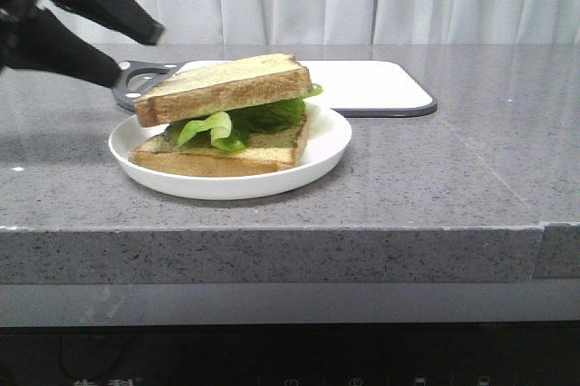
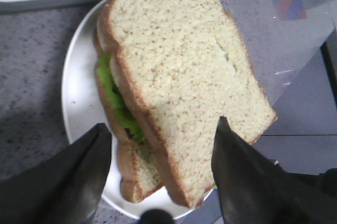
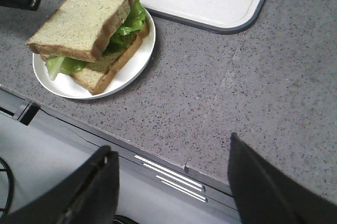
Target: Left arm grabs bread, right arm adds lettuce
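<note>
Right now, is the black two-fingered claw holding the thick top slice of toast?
No, the left gripper hangs open above the bread, its fingers apart and not touching it.

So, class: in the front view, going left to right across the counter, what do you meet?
Left pincer → sandwich on the white plate → far end of the white cutting board

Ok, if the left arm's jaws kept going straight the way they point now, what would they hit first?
Probably the top bread slice: in the wrist view the left gripper has its jaws open, straddling that slice's near end. Depth is unclear; the front view shows it well up and to the side.
</note>
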Available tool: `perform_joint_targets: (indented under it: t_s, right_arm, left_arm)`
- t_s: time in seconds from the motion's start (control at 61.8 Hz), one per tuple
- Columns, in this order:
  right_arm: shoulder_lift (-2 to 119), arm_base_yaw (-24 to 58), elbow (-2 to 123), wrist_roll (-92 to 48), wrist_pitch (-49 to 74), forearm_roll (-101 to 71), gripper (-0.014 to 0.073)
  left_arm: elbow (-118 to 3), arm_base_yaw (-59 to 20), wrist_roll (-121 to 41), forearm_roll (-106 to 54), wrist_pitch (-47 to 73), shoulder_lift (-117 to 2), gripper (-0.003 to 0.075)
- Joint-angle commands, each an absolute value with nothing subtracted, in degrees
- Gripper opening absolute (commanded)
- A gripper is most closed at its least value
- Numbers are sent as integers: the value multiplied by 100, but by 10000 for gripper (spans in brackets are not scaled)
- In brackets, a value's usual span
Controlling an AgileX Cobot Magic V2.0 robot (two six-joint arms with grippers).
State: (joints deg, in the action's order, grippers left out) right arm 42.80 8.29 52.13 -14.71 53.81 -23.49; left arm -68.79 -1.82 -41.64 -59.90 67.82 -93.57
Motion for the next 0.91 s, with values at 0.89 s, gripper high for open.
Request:
perform_joint_targets:
  t_s: [0.89]
  right_arm:
    - [4261, 795, 5343, -1481, 5085, -2491, 466]
  left_arm:
    - [-4845, -95, -1129, -1570, 6081, -3684, 421]
